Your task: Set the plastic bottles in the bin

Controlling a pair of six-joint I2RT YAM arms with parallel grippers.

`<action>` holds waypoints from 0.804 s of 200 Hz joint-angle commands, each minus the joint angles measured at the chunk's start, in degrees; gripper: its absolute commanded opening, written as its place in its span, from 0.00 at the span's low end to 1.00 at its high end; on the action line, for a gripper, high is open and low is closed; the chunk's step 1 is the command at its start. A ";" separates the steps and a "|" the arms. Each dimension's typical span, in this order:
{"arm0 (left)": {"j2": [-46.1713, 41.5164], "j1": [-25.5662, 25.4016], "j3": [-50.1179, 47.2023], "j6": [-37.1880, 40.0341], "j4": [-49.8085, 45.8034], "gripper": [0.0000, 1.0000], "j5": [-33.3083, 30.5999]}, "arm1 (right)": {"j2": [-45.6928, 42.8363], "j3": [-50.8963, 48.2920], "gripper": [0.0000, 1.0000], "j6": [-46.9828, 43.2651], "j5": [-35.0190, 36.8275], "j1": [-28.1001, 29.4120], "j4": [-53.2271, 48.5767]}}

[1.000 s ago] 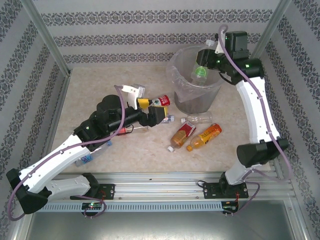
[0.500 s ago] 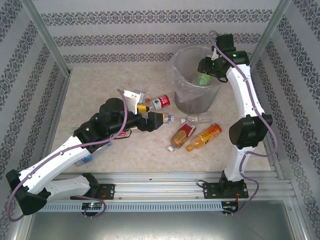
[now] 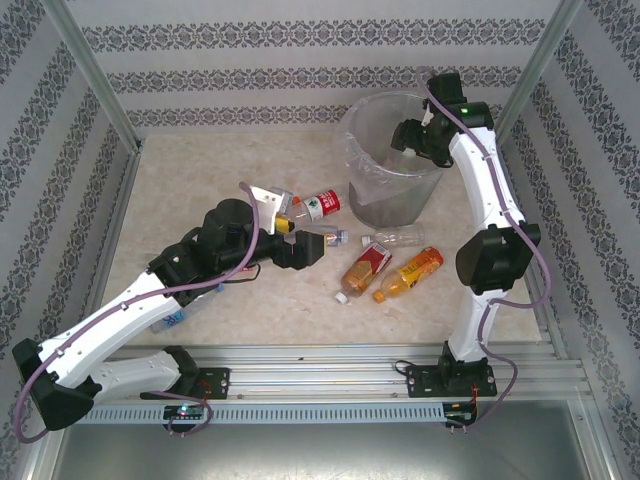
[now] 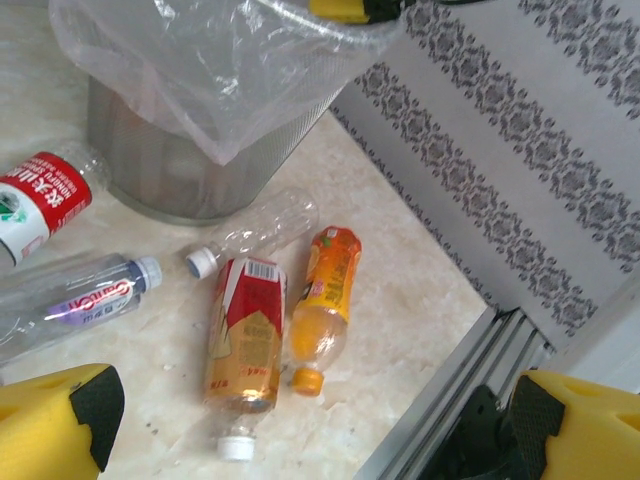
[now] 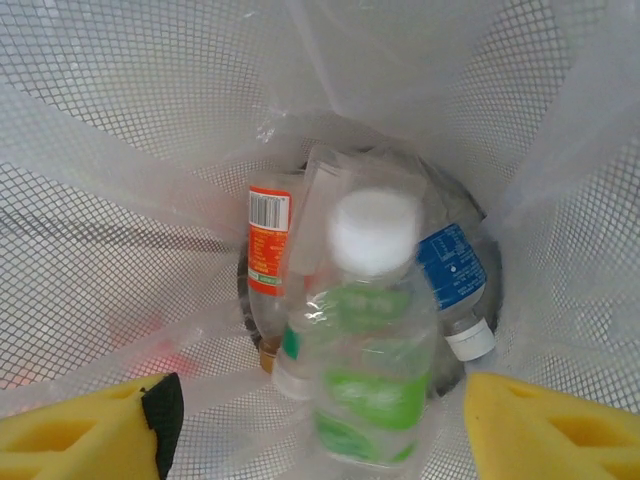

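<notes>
Looking into the bin (image 3: 395, 205), at least four plastic bottles (image 5: 270, 250) are seen under the released right end effector (image 5: 318, 425); at least five loose bottles (image 3: 365, 265) are left on the table (image 3: 200, 170) near the released left end effector (image 4: 310, 410).

A beige marbled table (image 3: 200, 170) sits enclosed by striped patterned walls (image 3: 300, 40) and aluminium rails (image 3: 320, 357).

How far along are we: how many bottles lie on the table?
6: red-label, blue-label, clear, amber, orange near the bin; another under the left arm; more may hide.
</notes>
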 commanded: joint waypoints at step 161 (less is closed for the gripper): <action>11.90 -0.20 8.06 17.06 -24.09 0.98 -0.66 | -45.48 -41.46 0.98 -1.78 -16.07 3.08 16.31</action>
